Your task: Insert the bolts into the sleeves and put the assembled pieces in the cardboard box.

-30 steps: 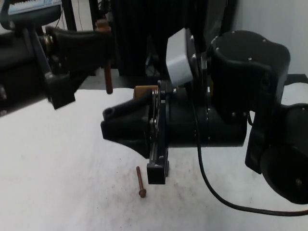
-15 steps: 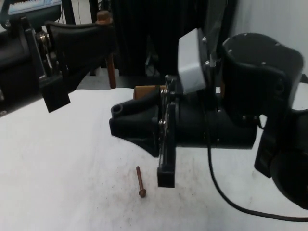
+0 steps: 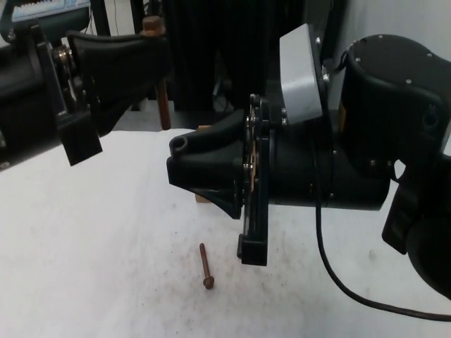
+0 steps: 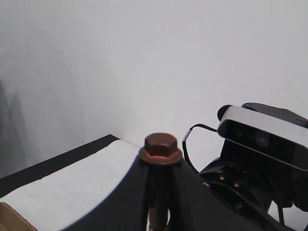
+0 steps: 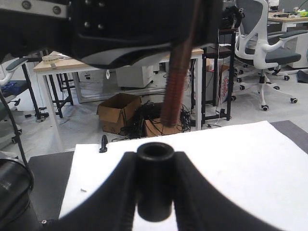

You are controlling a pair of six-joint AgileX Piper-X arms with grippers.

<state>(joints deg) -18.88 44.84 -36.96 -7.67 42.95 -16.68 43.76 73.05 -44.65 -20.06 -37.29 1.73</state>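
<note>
My left gripper [image 3: 156,60] is shut on a copper bolt [image 3: 163,102], which hangs upright with its hex head [image 4: 160,147] on top between the fingers. My right gripper [image 3: 182,151] is shut on a black sleeve [image 5: 155,185], whose open bore faces up. The bolt's threaded shaft [image 5: 175,91] ends just above and beyond the sleeve's mouth, apart from it. A second copper bolt [image 3: 206,266] lies loose on the white cloth in front of the right gripper. A sliver of the cardboard box [image 3: 203,198] shows behind the right gripper, mostly hidden by it.
White cloth [image 3: 84,232] covers the bench, with open room at the left and front. A small black sleeve [image 5: 104,143] sits near the loose bolt, mostly hidden by the right gripper. The right arm's cable [image 3: 331,274] trails over the cloth. Office desks and chairs stand beyond the bench.
The right gripper has shifted right and a little up with the sleeve. The left gripper has lifted the bolt slightly. The loose bolt has stayed put.
</note>
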